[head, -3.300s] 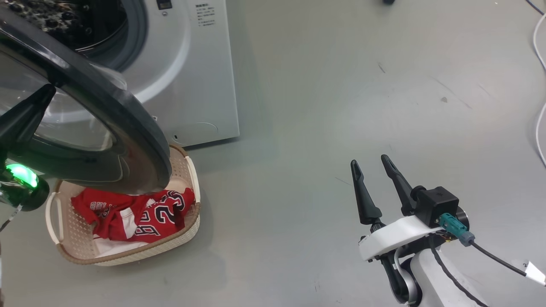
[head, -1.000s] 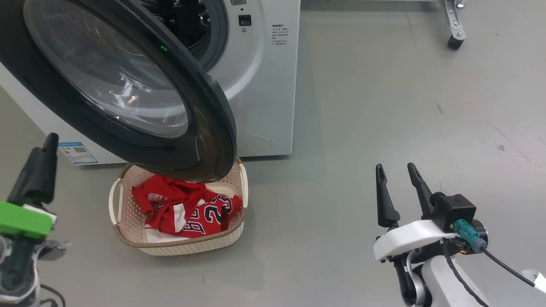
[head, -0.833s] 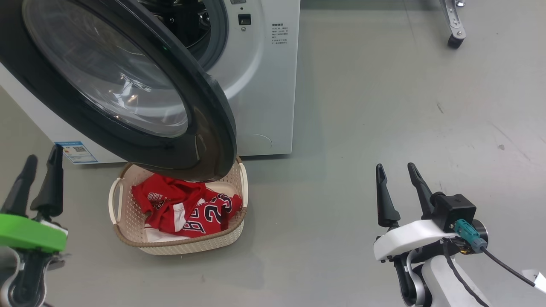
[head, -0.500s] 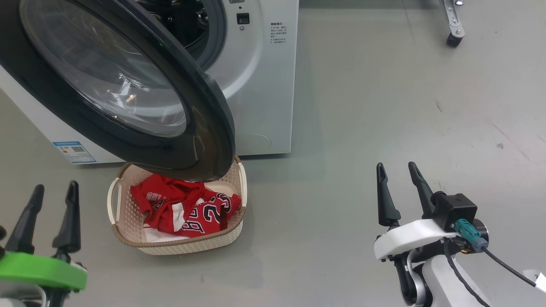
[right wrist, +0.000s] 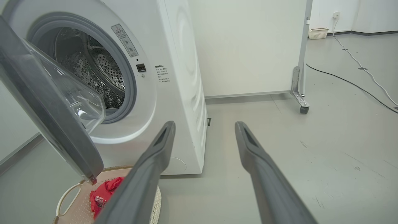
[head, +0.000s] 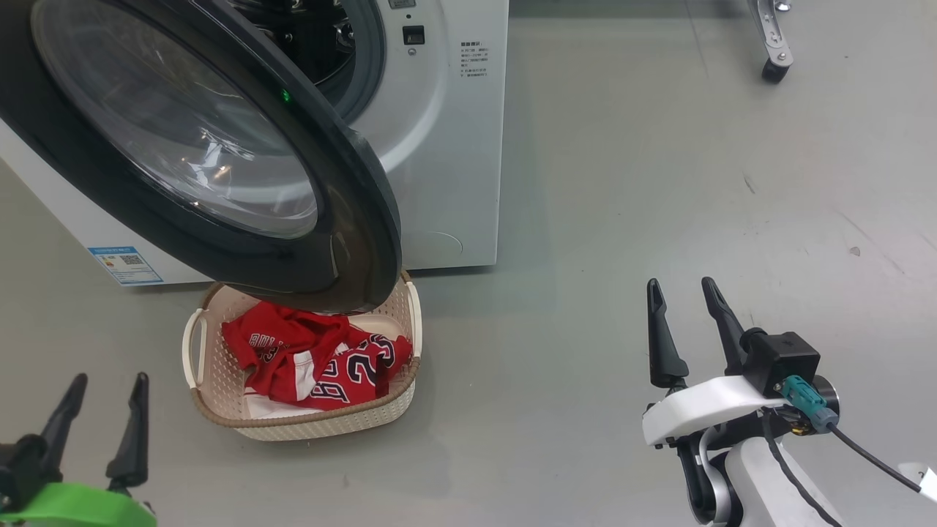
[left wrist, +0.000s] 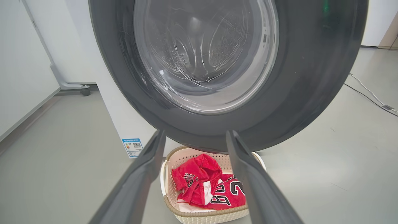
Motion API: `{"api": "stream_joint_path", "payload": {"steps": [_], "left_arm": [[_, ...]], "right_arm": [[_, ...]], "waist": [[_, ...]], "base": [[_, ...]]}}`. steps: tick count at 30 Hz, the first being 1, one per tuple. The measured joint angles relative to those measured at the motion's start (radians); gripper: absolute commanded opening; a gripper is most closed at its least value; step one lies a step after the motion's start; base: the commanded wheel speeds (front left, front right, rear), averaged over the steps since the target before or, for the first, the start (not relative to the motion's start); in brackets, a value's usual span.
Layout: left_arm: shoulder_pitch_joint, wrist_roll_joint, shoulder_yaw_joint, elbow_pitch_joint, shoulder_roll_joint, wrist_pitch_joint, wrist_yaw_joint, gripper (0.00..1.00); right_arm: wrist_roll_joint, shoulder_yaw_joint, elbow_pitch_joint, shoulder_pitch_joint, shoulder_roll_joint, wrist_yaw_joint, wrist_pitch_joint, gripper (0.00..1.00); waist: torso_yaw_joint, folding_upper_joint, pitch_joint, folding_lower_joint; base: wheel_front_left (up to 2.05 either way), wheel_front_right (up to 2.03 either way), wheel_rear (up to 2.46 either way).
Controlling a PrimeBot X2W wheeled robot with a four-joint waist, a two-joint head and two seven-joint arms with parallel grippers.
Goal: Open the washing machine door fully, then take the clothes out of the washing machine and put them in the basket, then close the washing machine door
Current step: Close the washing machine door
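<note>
Since a second ago my left gripper has come down and back to the lower left corner of the head view, and the camera has shifted a little too; some three seconds back that gripper was up against the door. Nearest now: left gripper low at my left, fingers spread wide, nothing between them. Right gripper low at my right, same as before, fingers also spread as wide as they go, holding nothing, bare floor beyond it. Next out, between the two but nearer my left side: basket on the floor, just in front of the washer. Clothes lie crumpled inside it, red with white trim, numbers facing up. Left wrist view looks straight over the basket between my fingers, clothes inside it. Above and behind: door, swung partly out from the washer, not shut, its lower edge hanging over the basket's far side; cannot tell if it touches the rim. Right wrist view shows the clear bowl bulging toward the drum, perforated metal, with no cloth that I can see in the part that shows. Blue sticker low on the washer's side, left of the basket. Farthest: a caster on a frame leg at upper right, well apart from everything.
</note>
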Motion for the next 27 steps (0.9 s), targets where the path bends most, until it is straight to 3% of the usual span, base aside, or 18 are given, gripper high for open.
{"api": "stream_joint_path", "payload": {"steps": [4, 15, 27], "left_arm": [[-0.011, 0.039, 0.064, -0.047, -0.035, 0.004, 0.011, 1.00], [-0.010, 0.114, 0.125, -0.071, -0.121, 0.005, 0.012, 1.00], [-0.007, 0.171, 0.162, -0.081, -0.159, 0.005, -0.004, 1.00]], "right_arm": [[0.000, -0.001, -0.001, 0.000, 0.000, 0.000, 0.000, 1.00], [-0.003, 0.000, -0.003, 0.000, 0.000, 0.000, 0.000, 1.00], [-0.003, 0.000, -0.003, 0.000, 0.000, 0.000, 0.000, 1.00]], "waist": [[0.000, 0.0000, 0.000, 0.0000], [-0.003, 0.0000, 0.000, 0.0000], [-0.001, 0.0000, 0.000, 0.0000]], "base": [[0.00, 0.00, 0.00], [0.00, 0.00, 0.00], [0.00, 0.00, 0.00]]}}
